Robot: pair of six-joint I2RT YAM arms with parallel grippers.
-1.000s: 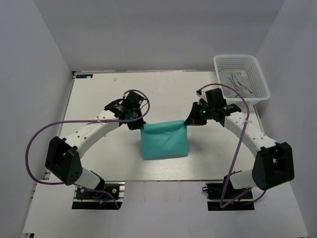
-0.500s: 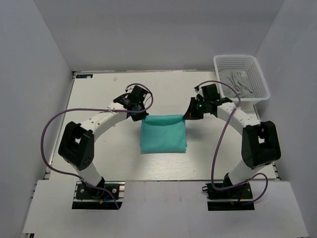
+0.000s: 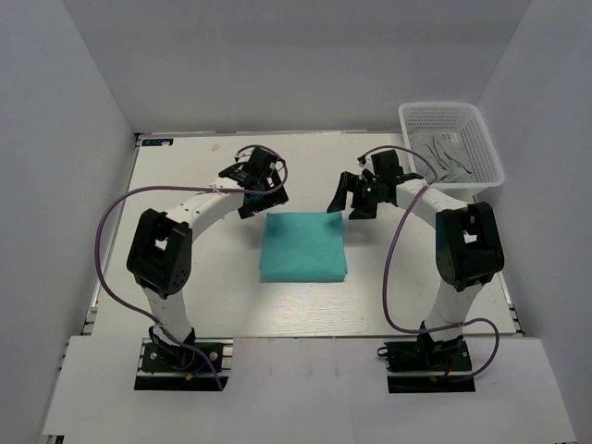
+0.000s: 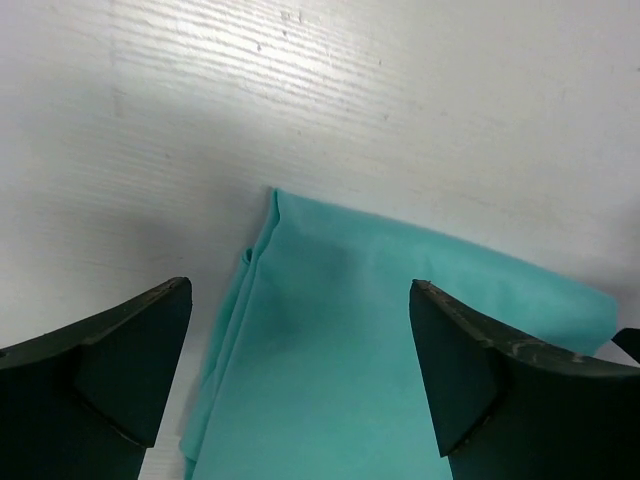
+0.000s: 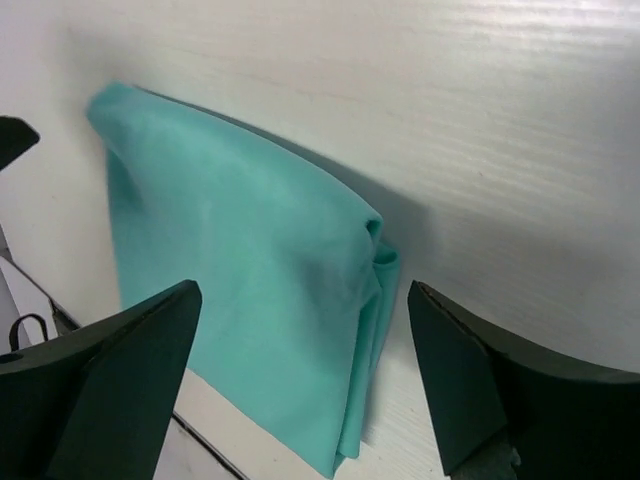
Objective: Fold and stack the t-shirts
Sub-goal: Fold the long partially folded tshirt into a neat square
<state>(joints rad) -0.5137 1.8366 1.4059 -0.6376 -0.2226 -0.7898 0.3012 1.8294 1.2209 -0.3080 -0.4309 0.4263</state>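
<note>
Folded t-shirt (image 3: 303, 246) lies flat as a turquoise rectangle at centre of the table (image 3: 305, 166) in the top view, just below both tools in frame. Left gripper (image 3: 264, 201) sits over its upper left corner and right gripper (image 3: 348, 203) over its upper right corner. Both have jaws wide with nothing between them, and the cloth is clear of the fingers as far as either wrist view shows. Risk, my judgement: the fingertips hang close over thin soft cloth, so a low or sideways retreat could snag a corner and drag the fold open. A straight lift looks safer. Second risk: the fold may not lie tight. The right wrist view shows a puffed ridge and loose stacked layers at its corner. The left wrist view shows layer edges stepped out of line along the side. The top view shows neither, only a clean outline. Only the top view shows the white mesh basket (image 3: 450, 105) at upper right, well apart from the shirt; its contents are too small to identify. No second shirt is in view, so stacking cannot be judged.
</note>
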